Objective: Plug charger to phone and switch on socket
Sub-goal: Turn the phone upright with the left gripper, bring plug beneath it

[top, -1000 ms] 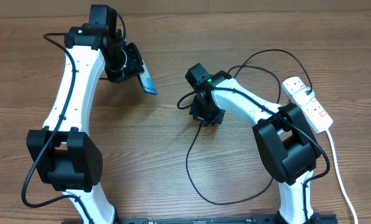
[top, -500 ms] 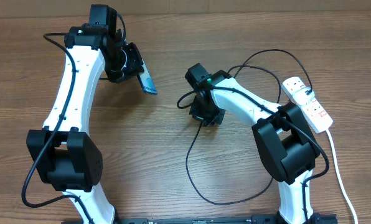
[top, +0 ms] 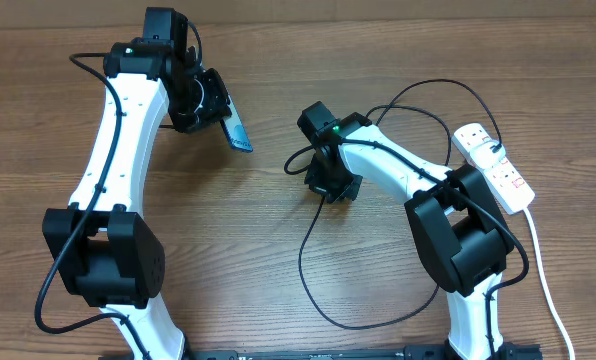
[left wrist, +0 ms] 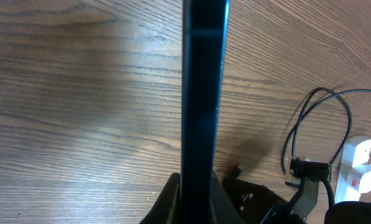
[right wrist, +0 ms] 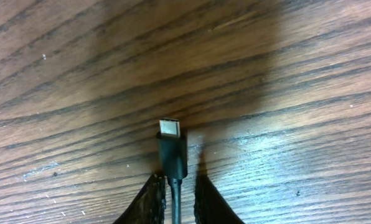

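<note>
Nearest the arm bases, a wide loop of the long thin black charger cable (top: 300, 262) is being seen lying on the brown wood-grain table (top: 218, 270). Farther in, the cable's small black connector (right wrist: 171, 144), silver at its tip, is lying between the right gripper's part-open fingers. The dark fingers (right wrist: 149, 200) are being held part open on either side of the cable just behind the plug body. The tip is being pointed away from the wrist, low over the wood; whether it is touching cannot be told. From overhead, this gripper (top: 333, 185) is being held near the table's middle.

Beyond it, toward the right edge, the white elongated power strip (top: 498, 170) with small red switches (top: 518, 183) is being seen flat on the table, its thick white cord (top: 543, 270) trailing toward the near edge.

Farthest off, the slim black-edged, blue-screened smartphone (top: 236, 130) is being gripped edge-on and tilted by the left gripper (top: 210, 105), well apart from the connector.
</note>
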